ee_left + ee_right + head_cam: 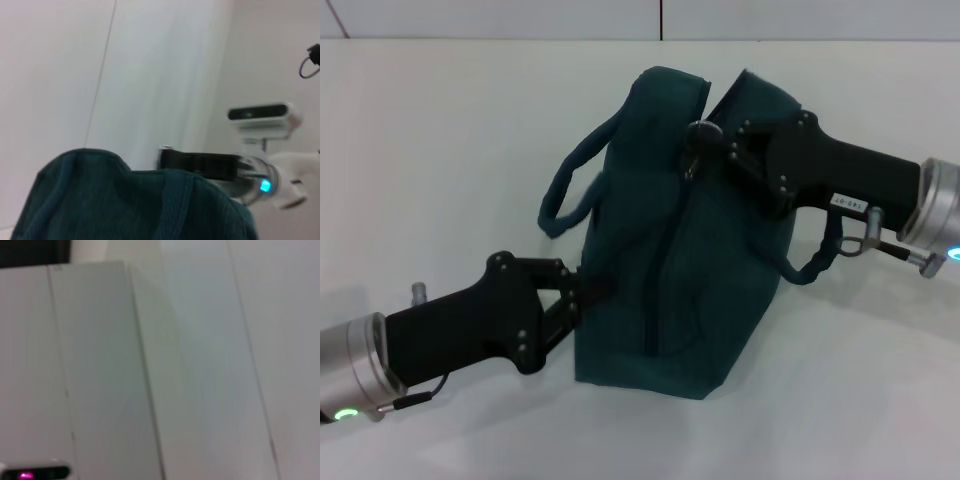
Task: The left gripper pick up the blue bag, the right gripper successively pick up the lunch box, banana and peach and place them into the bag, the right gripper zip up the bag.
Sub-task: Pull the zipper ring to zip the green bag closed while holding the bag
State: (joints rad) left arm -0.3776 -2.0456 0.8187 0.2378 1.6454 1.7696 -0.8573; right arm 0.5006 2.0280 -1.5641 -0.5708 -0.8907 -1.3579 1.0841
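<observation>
Head view: we record one blue bag [690, 250], dark teal in tone, standing upright on the white table [440, 150], with one carry handle looped out to the left and the other hanging on the right side. We note the left gripper [588, 292] reaching in from the lower left, its fingers closed on the bag's left side edge about midway up. We note the right gripper [698, 142] coming in from the right at the bag's top, its tip at the zipper line where the two upper flaps meet; its fingers are shut, but we cannot tell whether they hold the zipper pull. The zipper seam runs down the bag's near face.

Left wrist view: we list the bag's top edge and a handle strap in the foreground, with the right arm's black wrist section just behind it, a blue light lit on it.

Right wrist view: we list pale wall panels [190, 365] and, at the bottom left, part of a small device with a magenta light.
</observation>
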